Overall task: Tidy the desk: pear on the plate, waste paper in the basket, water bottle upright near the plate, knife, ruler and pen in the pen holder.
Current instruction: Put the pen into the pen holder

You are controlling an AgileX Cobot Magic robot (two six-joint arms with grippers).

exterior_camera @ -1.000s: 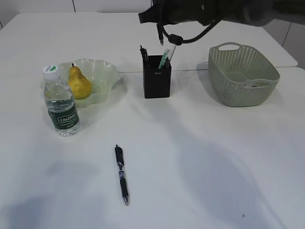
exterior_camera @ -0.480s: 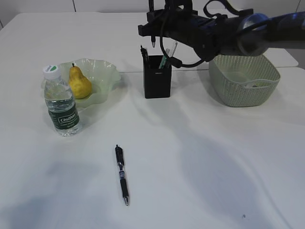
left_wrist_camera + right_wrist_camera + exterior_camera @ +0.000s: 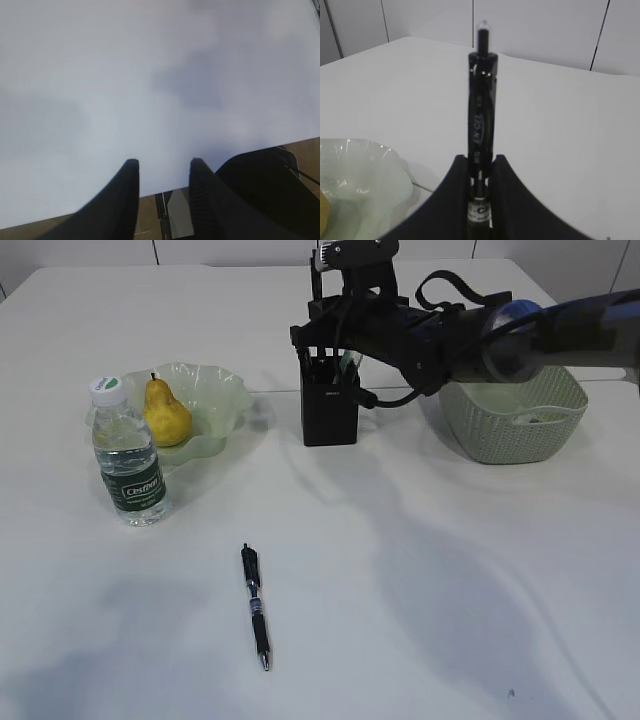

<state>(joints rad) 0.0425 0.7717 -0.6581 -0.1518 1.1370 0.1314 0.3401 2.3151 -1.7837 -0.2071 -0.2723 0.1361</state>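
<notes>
My right gripper (image 3: 327, 344) reaches in from the right and hangs right over the black pen holder (image 3: 331, 412). It is shut on a black pen (image 3: 481, 105), which stands upright between the fingers (image 3: 507, 185); whether the pen's lower end is inside the holder is hidden. A second black pen (image 3: 255, 606) lies on the desk (image 3: 420, 570) at the front. The yellow pear (image 3: 166, 416) sits on the green plate (image 3: 218, 390), and the water bottle (image 3: 127, 454) stands upright beside it. My left gripper (image 3: 162, 164) is open over the desk's edge, holding nothing. Knife and ruler are hidden.
The green basket (image 3: 510, 400) stands at the right, partly behind my right arm, with a pale scrap inside. In the right wrist view the plate (image 3: 355, 170) lies low on the left. White panels stand behind the desk.
My right gripper has come down and slightly left with the pen, from above the pen holder to its mouth. Nothing else on the desk has moved.
</notes>
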